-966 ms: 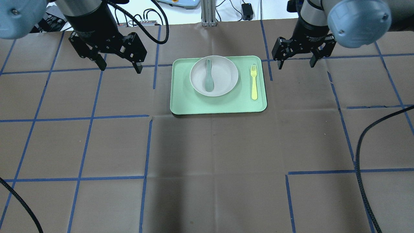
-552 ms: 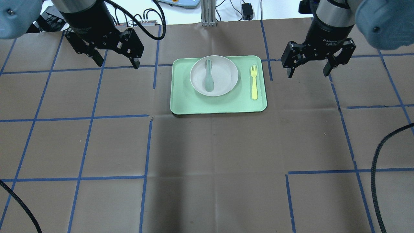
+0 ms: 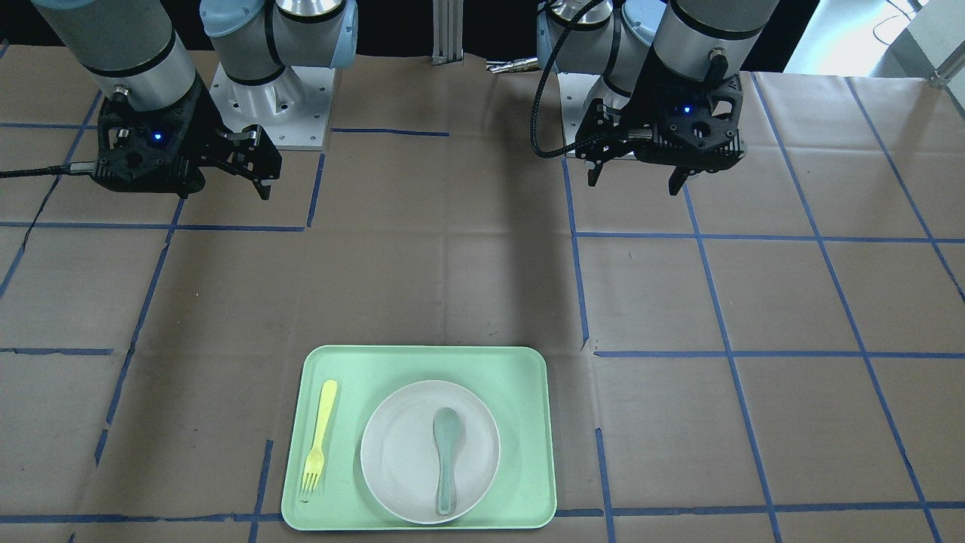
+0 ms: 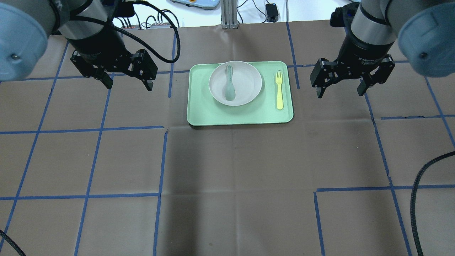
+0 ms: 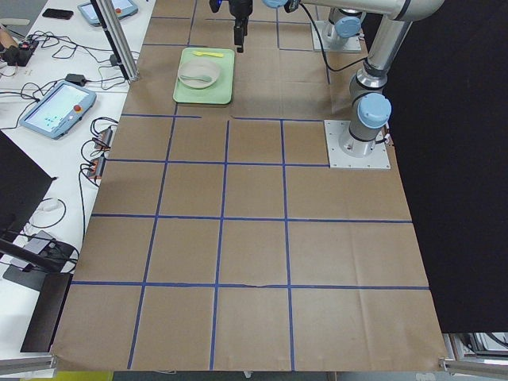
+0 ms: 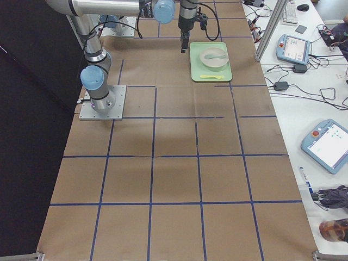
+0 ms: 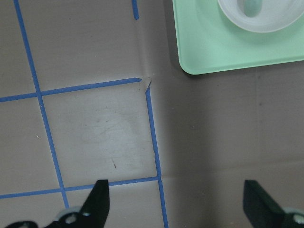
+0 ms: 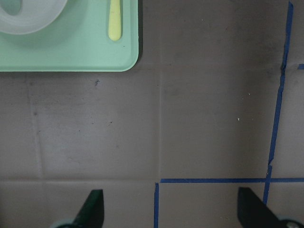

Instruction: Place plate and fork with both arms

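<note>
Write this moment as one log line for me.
left gripper: open, empty | right gripper: open, empty | plate: on tray, spoon on it | fork: on tray beside plate

Right gripper (image 4: 340,94): shifted off from beside the tray (image 4: 241,115), out toward the counter's (image 4: 227,177) right edge and back toward the robot-side edge. Left gripper (image 4: 129,86): small shift toward the robot-side edge, now sitting more level. Right arm's black cable (image 4: 412,202) swung closer to the right edge.
</note>
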